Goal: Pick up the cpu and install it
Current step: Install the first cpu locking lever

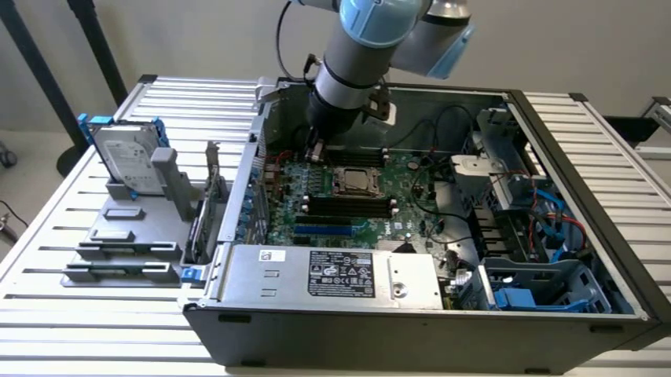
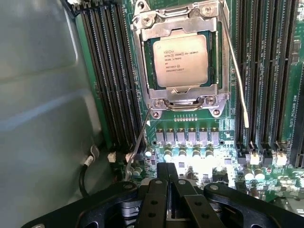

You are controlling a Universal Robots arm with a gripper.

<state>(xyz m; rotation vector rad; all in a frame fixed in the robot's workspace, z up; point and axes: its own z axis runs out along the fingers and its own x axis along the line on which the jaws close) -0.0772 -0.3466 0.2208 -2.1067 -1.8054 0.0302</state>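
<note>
cpu [image 2: 180,59] seated in socket; gripper [image 2: 167,170] clenched, empty.
Exterior view, from its left: hard drive [image 1: 128,161] upright in a holder on the slatted surface [image 1: 42,228]; open computer case [image 1: 419,338]; inside it, the motherboard [image 1: 367,216] carries the cpu flat within the socket's metal frame. The gripper hangs just beside that socket, fingers pressed together, holding nothing.

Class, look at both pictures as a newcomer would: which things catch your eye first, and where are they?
The robot arm reaches down into the open computer case. On the green motherboard the silvery cpu sits in its socket, with the shut fingers hanging near it.
</note>
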